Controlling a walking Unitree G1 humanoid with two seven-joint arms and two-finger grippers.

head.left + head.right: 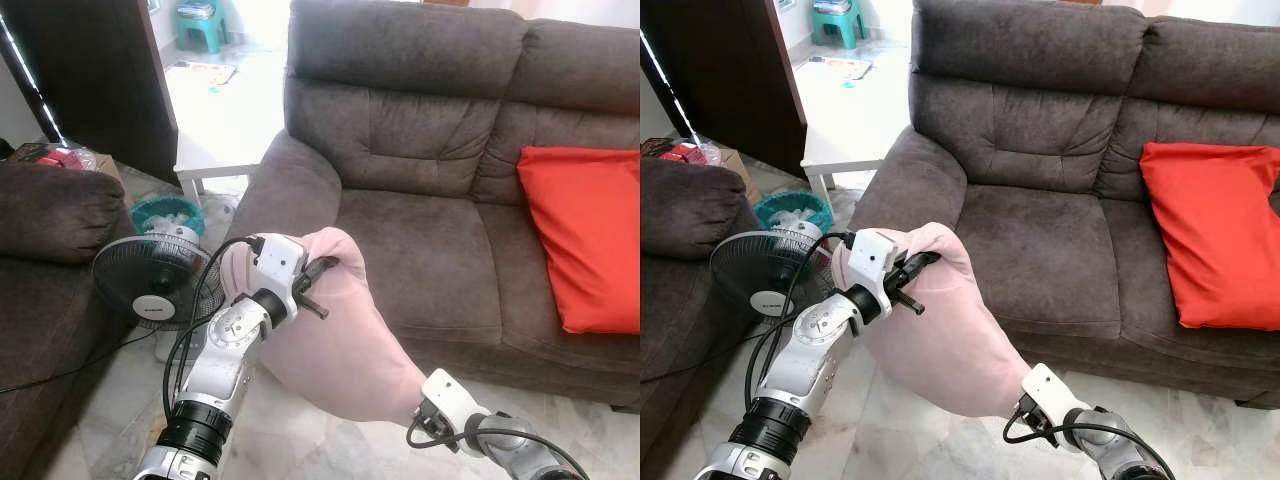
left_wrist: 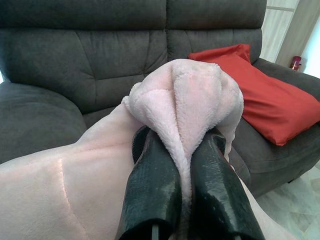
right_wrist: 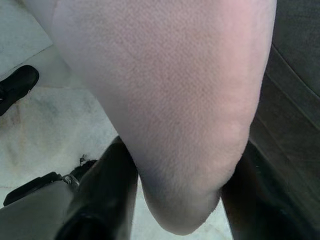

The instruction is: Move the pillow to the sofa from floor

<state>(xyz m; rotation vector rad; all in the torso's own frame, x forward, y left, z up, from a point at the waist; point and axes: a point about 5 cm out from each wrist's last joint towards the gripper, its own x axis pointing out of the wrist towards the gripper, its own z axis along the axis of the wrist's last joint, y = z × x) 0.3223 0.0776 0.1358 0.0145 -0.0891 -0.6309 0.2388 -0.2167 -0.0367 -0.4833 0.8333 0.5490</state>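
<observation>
Marble floor [image 1: 300, 440] runs up to a dark brown sofa [image 1: 420, 240] that spans the far side of the room. Held off the floor in front of the sofa's left seat is the pink pillow [image 1: 340, 340], slanting from upper left down to lower right, near the seat's front edge but not resting on it.

Its upper end is bunched between the left gripper [image 2: 185, 175], whose two black fingers [image 2: 152, 190] are nearly closed, with a thick fold of the fleece squeezed between them. Its lower end sits in the right gripper [image 3: 175, 200], whose fingers [image 3: 107, 195] stand fairly wide, one on each side of the pillow's rounded corner, touching it.

On the sofa's right seat a red cushion [image 1: 585, 235] leans against the backrest. Left of the sofa, near the armrest, a black fan [image 1: 150, 280] stands on the floor, with a teal basket [image 1: 168, 212] just behind it and a white table [image 1: 215, 150] farther back. A second dark sofa [image 1: 45, 270] fills the near left, and a teal stool [image 1: 200, 25] stands far back in the bright doorway.
</observation>
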